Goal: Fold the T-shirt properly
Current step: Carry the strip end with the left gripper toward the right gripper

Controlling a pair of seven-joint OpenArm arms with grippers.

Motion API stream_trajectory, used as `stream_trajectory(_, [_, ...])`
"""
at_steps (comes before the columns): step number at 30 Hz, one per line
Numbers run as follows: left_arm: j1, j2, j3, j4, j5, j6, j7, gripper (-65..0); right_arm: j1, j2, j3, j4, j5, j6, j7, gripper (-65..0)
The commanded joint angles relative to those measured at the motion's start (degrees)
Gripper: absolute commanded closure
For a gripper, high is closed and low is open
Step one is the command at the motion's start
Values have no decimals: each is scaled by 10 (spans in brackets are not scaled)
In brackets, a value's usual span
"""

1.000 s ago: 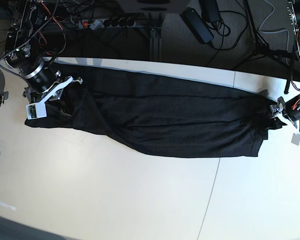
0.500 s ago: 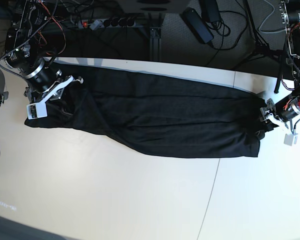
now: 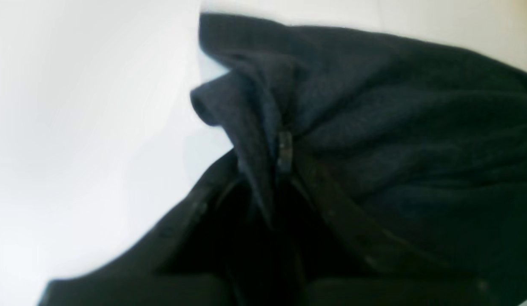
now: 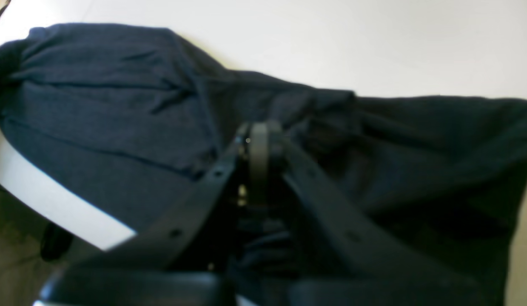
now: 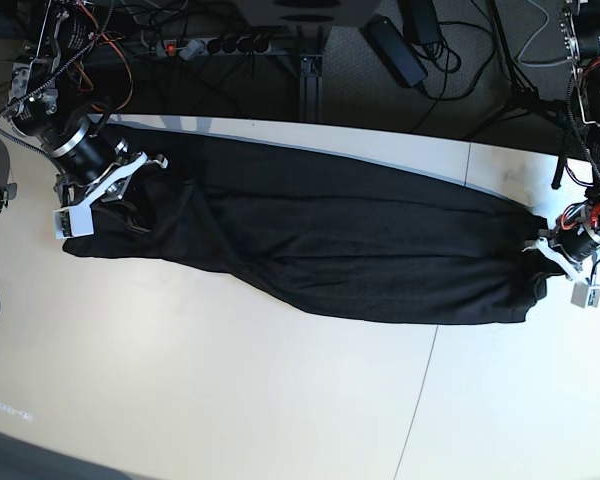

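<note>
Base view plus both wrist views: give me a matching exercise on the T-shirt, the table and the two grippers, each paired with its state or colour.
Things:
1. T-shirt
2. left gripper
3. right gripper
4. table

States:
A. pale and bare in front
B. black, stretched out long
C. clamped on bunched cloth at the base view's right end
D. shut on cloth at the base view's left end

Pairs: 1-B, 2-C, 3-D, 4-A

We see a pale table (image 5: 230,400) with a thin seam running down its right part. Directly on it lies the black T-shirt (image 5: 320,245), stretched in a long wrinkled band from the left end to the right end.
</note>
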Motion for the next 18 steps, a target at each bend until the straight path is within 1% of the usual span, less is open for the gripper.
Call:
stream_trajectory(1, [-23, -12, -3, 7, -9, -10, -12, 0, 4, 8, 5, 9, 13, 31, 11, 0])
stream_trajectory(3, [-40, -18, -3, 2, -8, -10, -12, 0, 4, 8, 5, 10, 23, 31, 11, 0])
stream_trajectory(6, [-76, -30, -3, -30, 15, -10, -9, 0, 4, 8, 9, 13, 42, 31, 11, 0])
stream_trajectory(8, [-93, -39, 4, -35, 36, -6, 20, 0, 4, 8, 13, 18, 45, 32, 11, 0])
stream_trajectory(9, [-96, -45, 16, -27, 33, -6, 38, 0, 4, 8, 15, 22, 45, 32, 11, 0])
stream_trajectory(11, [-89, -53, 52, 12, 31, -6, 55, 0, 4, 8, 19, 28, 45, 31, 11, 0])
stream_trajectory(14, [-57, -53, 105, 118, 30, -2, 62, 0, 4, 8, 23, 30, 45, 32, 10, 0])
stream_trajectory(17, [-19, -40, 160, 246, 29, 57, 86, 0, 4, 7, 24, 30, 45, 32, 9, 0])
stream_trajectory(18, [-10, -33, 181, 284, 30, 71, 90, 0, 5, 7, 24, 30, 47, 32, 9, 0])
